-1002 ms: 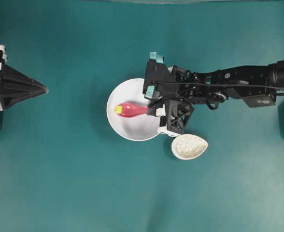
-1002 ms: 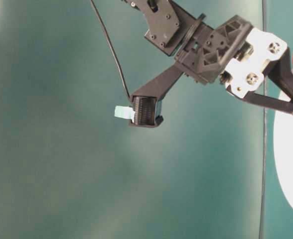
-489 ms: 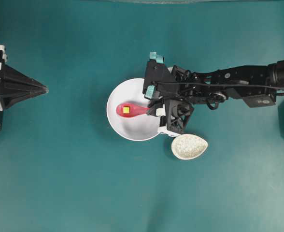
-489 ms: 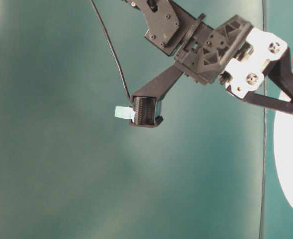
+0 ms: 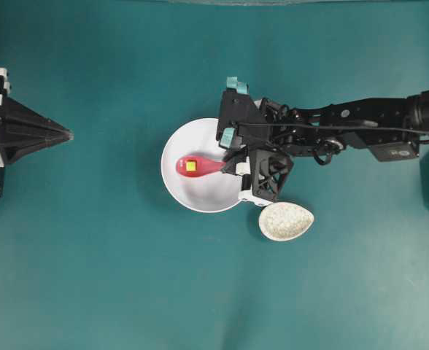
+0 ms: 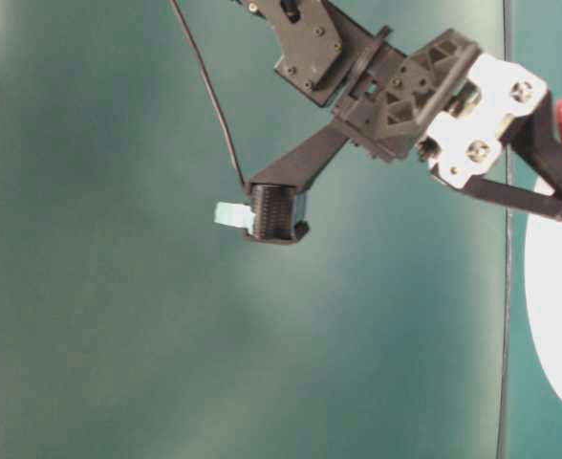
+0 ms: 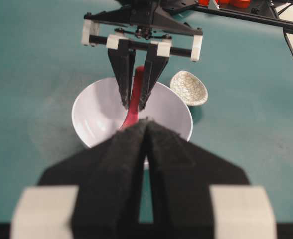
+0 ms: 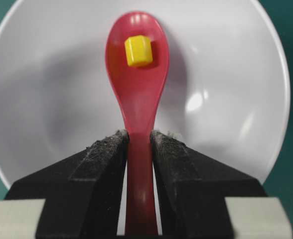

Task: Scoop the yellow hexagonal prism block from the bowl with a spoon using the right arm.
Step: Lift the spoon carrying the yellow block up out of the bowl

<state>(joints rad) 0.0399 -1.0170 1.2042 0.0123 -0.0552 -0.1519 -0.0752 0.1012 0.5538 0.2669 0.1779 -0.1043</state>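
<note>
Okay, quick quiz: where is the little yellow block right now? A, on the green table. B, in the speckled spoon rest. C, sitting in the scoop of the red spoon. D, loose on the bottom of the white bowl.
C: the right wrist view shows the yellow block resting in the scoop of the spoon, which the right gripper holds by the handle over the bowl.

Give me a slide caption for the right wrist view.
Right gripper holds the pink spoon over the white bowl, yellow block in its scoop.

We see a speckled beige spoon rest (image 5: 286,221) lying on the teal surface (image 5: 112,262), empty.
</note>
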